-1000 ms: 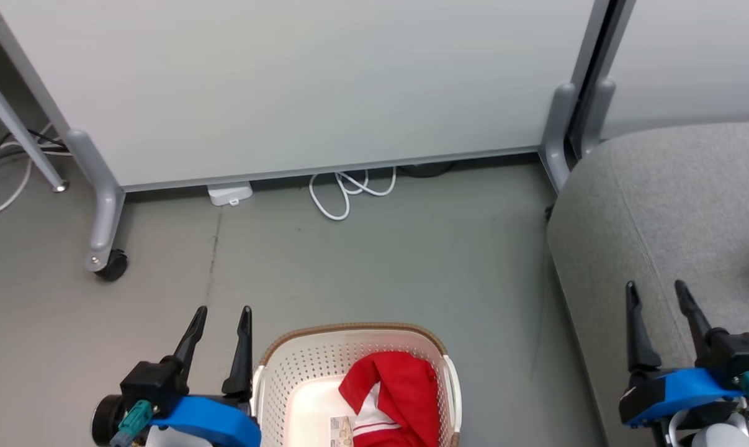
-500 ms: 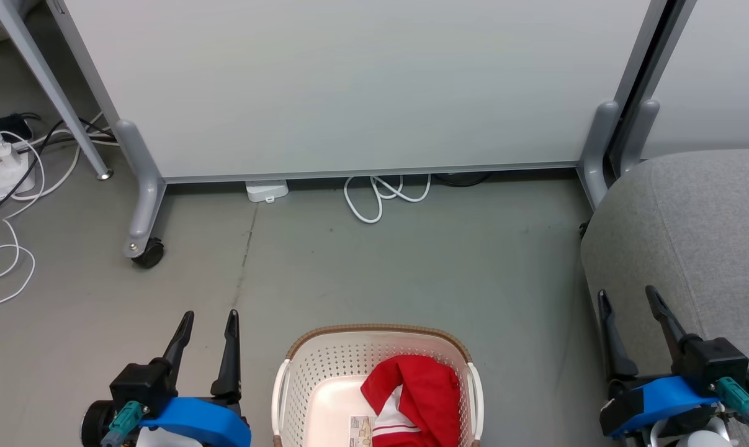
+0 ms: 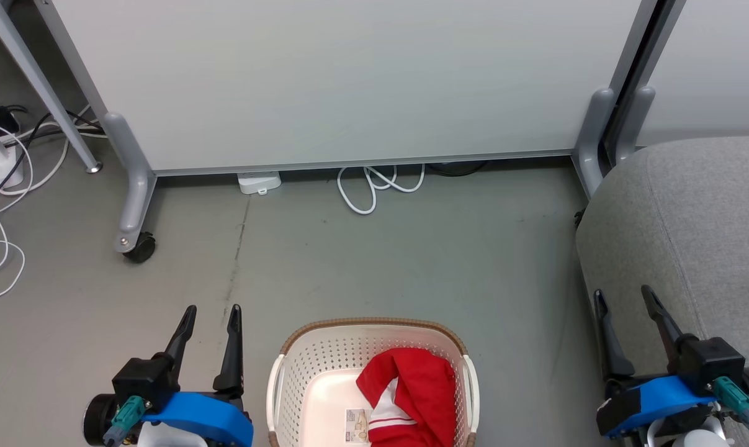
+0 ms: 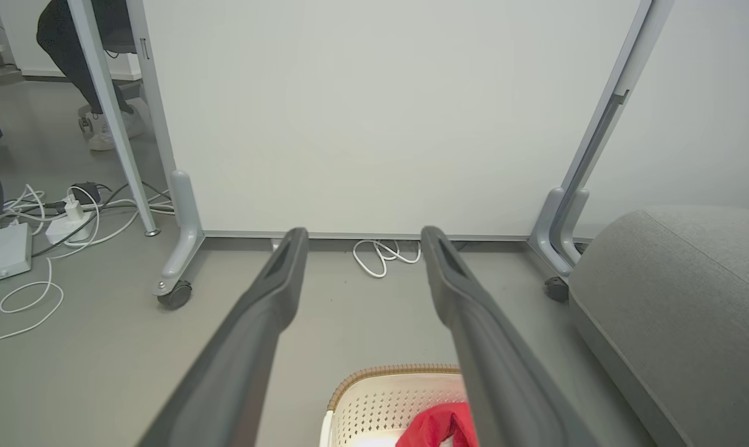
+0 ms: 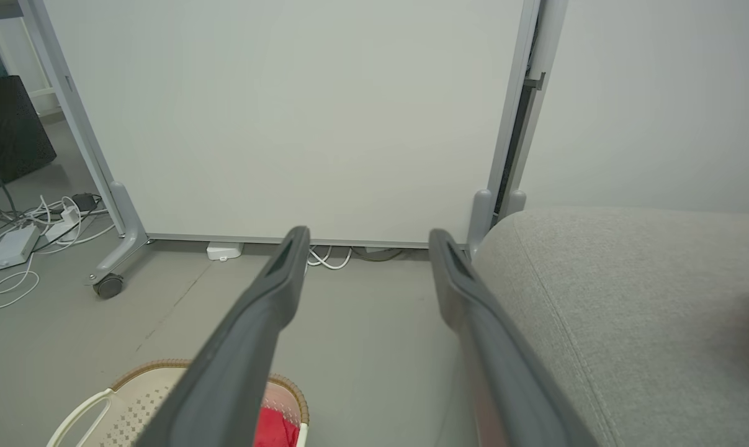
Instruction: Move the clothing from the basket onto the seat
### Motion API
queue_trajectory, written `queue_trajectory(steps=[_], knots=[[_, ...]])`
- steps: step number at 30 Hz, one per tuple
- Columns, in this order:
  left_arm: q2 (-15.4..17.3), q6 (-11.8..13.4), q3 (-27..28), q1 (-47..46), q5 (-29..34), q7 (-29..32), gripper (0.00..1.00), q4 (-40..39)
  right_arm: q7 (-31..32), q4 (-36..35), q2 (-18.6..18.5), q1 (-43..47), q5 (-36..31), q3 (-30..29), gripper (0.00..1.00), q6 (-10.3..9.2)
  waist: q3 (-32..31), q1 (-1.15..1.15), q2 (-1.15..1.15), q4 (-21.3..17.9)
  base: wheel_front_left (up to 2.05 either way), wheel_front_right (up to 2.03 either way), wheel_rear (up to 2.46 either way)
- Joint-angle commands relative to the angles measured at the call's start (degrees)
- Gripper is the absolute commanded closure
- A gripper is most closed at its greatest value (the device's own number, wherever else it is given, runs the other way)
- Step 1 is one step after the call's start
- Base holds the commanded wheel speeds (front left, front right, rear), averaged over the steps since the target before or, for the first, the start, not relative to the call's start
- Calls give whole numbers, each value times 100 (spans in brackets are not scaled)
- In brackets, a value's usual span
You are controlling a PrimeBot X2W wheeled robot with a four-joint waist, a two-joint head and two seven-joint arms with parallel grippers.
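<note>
On the grey floor [image 3: 411, 261], the cream perforated plastic basket [image 3: 374, 327] holds a crumpled bright red garment with white stripes [image 3: 411, 394] against its right wall. The head view has swung slightly left, away from the light grey upholstered sofa [image 3: 690, 211]; both grippers moved a little too. Left gripper [image 3: 213, 308] and right gripper [image 3: 622, 292] stand spread and empty, so a pick-up seems next

Grey floor [image 3: 374, 261], faint crack line left of centre. Standing on it: basket [image 3: 374, 324] bottom centre, seat [image 3: 690, 211] at right edge, wheeled partition [image 3: 349, 81] across the top. Coiled white cable [image 3: 374, 186] and small white box [image 3: 259, 182], possibly a power adapter, lie under the partition; tangled cables [image 3: 2, 186] at upper left.
</note>
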Motion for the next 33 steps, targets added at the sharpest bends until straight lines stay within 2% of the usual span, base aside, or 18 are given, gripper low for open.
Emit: queue_trajectory(steps=[1,10,15,26,33], knots=[[0,-15,-3,-69,23,-15,0,-6,-28,16,5,-48,22,1,0,1,11,0,0,-14,0,0,0],[13,-15,-108,-134,29,-15,0,-28,-54,-35,5,-152,27,26,0,1,194,0,0,-122,0,0,0],[20,-16,-179,-252,60,-15,0,-16,-69,-121,5,-286,37,97,0,1,498,0,0,-267,0,0,0],[132,-15,-587,-1039,120,-15,0,249,-89,-519,5,-968,28,248,0,1,1801,0,0,-810,0,0,0],[247,-15,-1048,-1759,-67,-15,0,908,-95,-786,6,-1374,46,345,0,1,2709,0,0,-1192,0,0,0]])
